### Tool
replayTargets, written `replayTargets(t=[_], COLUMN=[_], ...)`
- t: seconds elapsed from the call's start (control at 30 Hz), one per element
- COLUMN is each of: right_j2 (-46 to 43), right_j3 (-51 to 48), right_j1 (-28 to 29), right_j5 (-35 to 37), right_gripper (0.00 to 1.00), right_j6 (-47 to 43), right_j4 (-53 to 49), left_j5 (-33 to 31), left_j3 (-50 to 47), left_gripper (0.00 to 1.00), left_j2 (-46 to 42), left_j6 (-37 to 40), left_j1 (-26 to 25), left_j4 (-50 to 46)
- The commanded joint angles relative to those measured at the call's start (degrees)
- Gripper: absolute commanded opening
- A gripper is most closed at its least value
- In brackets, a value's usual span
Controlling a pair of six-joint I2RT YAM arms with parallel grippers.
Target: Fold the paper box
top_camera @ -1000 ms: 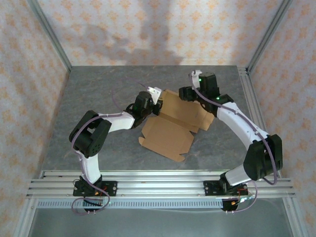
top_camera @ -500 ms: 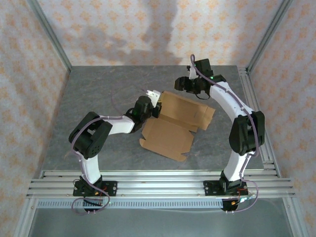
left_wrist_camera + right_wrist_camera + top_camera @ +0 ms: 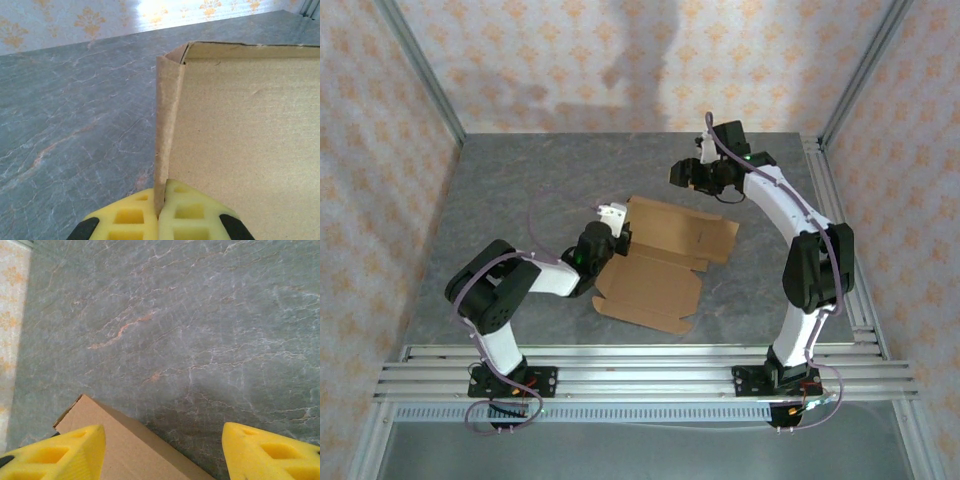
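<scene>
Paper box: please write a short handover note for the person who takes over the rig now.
Left pincer: shut on an upright side flap of the paper box.
Right pincer: open, holding nothing, above a far corner of the box.
Box: middle of the table, lying partly flat.
Done: one flap raised.
Left: the other flaps, then closing the box.

The paper box (image 3: 665, 262) is plain tan-brown cardboard, mostly unfolded, and it lies near the middle of the grey marbled table (image 3: 520, 190). One wide panel lies almost flat and the far one is tilted up, with a crease between them. At its left edge a narrow side flap (image 3: 167, 125) stands upright, with a small tab bent inward at the far corner.
</scene>
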Motion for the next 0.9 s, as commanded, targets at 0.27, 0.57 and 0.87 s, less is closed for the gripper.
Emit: replayTargets(t=[0.27, 0.57, 0.87], right_j2=[3.5, 1.6, -1.2], right_j3=[3.2, 2.6, 2.8], right_j1=[3.3, 5.3, 5.4], right_j5=[-2.0, 0.8, -0.1], right_gripper=[0.63, 0.63, 0.66], right_j6=[-0.2, 2.8, -5.7], right_j4=[-1.5, -1.9, -4.7], left_j5=[-3.5, -6.9, -9.8], left_j3=[-4.2, -4.3, -2.9], left_gripper=[0.0, 0.0, 0.0], left_j2=[-1.4, -3.3, -3.6], left_j6=[0.5, -1.4, -0.5], left_j1=[-1.7, -3.7, -3.9], left_j4=[10.9, 9.2, 7.3])
